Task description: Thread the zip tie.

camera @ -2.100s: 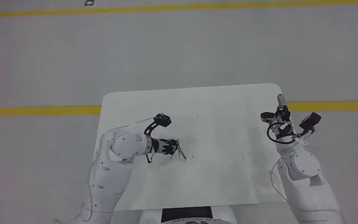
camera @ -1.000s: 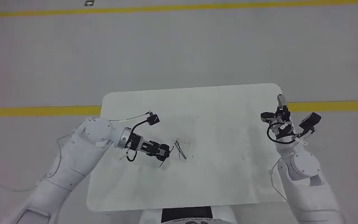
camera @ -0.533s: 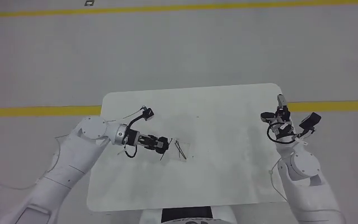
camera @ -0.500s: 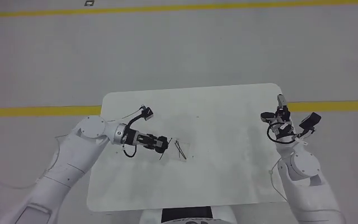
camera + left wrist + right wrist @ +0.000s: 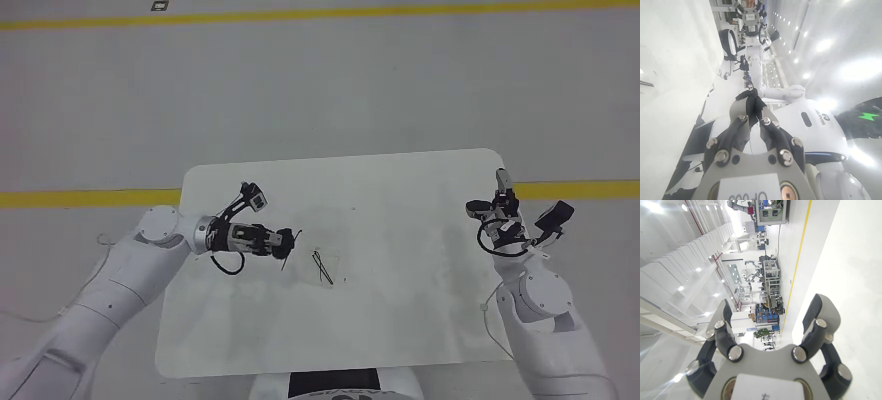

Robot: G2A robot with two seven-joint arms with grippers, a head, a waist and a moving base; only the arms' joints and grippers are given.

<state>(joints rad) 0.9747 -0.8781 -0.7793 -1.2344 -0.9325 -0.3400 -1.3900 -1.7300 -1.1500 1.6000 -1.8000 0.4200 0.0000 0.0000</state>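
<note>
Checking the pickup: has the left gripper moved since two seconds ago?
Yes. The left gripper, shut on the held zip tie, has drawn back from the loose zip ties on the table, toward its far-left corner.

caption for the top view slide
Left hand holds a zip tie over the table, spare ties beside it; right hand open at the edge.

The left arm (image 5: 125, 275) and right arm (image 5: 545, 300) are glossy white rounded shells, dark at the wrists, with thin black cables looping there. The left gripper (image 5: 752, 106) and right gripper (image 5: 770, 311) share one build — grey plate, white label, black link bars pinned by silver screws, grey fingers (image 5: 827, 308) with black pads. The torso (image 5: 806, 109) is white — its black panel (image 5: 863, 123) bears a green bolt.
</note>
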